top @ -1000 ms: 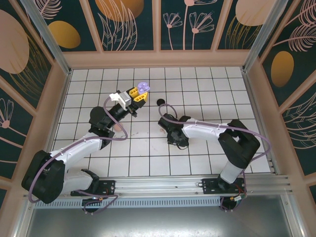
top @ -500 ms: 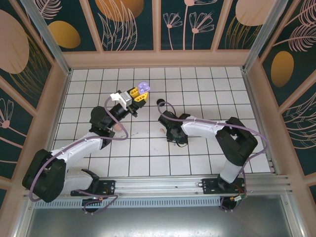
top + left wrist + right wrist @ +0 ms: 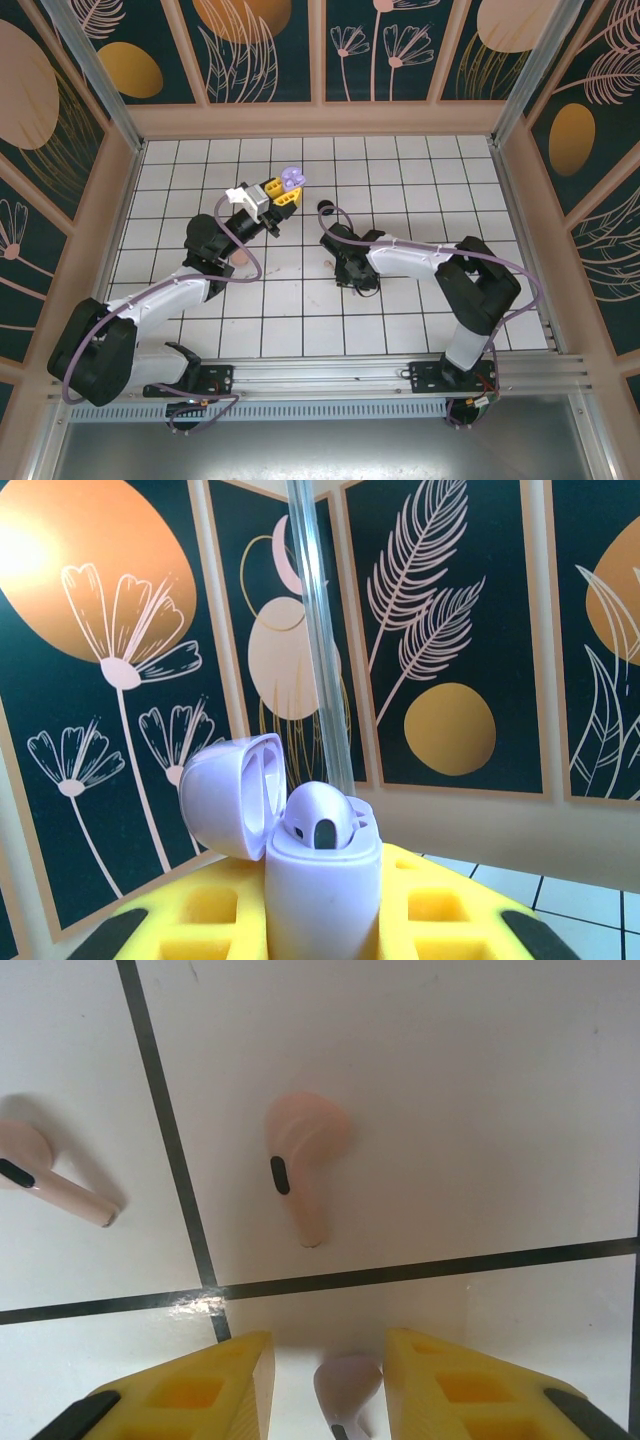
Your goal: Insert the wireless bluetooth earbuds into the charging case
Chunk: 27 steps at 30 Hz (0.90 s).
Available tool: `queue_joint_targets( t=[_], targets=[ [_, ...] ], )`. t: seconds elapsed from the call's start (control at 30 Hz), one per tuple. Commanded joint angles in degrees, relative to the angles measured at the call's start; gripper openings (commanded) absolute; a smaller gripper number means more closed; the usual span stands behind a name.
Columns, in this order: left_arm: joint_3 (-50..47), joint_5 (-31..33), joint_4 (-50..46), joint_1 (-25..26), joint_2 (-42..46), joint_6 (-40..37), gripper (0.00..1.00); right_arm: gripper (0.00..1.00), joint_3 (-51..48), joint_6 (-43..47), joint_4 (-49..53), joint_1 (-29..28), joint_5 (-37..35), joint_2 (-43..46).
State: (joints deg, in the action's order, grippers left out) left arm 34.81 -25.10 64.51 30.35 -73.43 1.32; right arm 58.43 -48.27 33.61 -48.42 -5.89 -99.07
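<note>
**Right tool straddles a lilac earbud; left tool grips the open case**

Nearest to me on the right wrist camera, the right tool [image 3: 330, 1385] points down at the white tiled surface [image 3: 450, 1080]. Its two yellow fingers [image 3: 190, 1390] stand apart, released. A pale lilac earbud [image 3: 347, 1388] lies on the tile between them. It sits closer to the right-hand finger, and clear space shows on its other side. I see nothing clamped.

Just past a dark grout line that crosses ahead of the fingertips lies a pale pink earbud [image 3: 305, 1150], its stem pointing back toward the tool. A second pink earbud [image 3: 40, 1170] lies off to the left, across another grout line. It is well apart from the first, with its stem angled to the right.

From the overhead camera, this tool sits near the middle of the surface. The left tool [image 3: 281, 190] is farther back and to the left, well apart from it. A small black item [image 3: 325, 207] rests on the tiles between the two, and I cannot tell what it is.

On the left wrist camera, the left tool is clenched on the lilac charging case [image 3: 322, 900], with yellow pads on either side of its body. The case stands upright with its lid [image 3: 232, 798] swung open to the left. One lilac earbud head [image 3: 318, 825] sits in the case mouth. Beyond it are the floral wall panels [image 3: 100, 630].
</note>
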Motion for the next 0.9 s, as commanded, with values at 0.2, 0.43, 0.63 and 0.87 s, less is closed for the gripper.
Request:
queue_joint_targets(
  t=[0.2, 0.43, 0.63, 0.87],
  targets=[
    [0.97, -0.82, 3.17, 0.24, -0.03, 1.38, 0.0, 0.35, 0.24, 2.27, 2.37, -1.1, -0.88, -2.32],
    [0.97, -0.74, 2.73, 0.24, 0.22, 1.32, 0.0, 0.34, 1.08, 3.83, 3.39, -1.58, -1.49, -3.67],
    [0.97, -0.73, 2.63, 0.24, 0.42, 1.37, 0.0, 0.32, 0.91, 4.58, 3.67, -1.85, -1.05, -3.56],
    [1.3, -0.68, 2.04, 0.24, 0.66, 1.23, 0.0, 0.3, -1.25, 4.64, 3.58, -1.94, -0.97, -2.15]
  ],
)
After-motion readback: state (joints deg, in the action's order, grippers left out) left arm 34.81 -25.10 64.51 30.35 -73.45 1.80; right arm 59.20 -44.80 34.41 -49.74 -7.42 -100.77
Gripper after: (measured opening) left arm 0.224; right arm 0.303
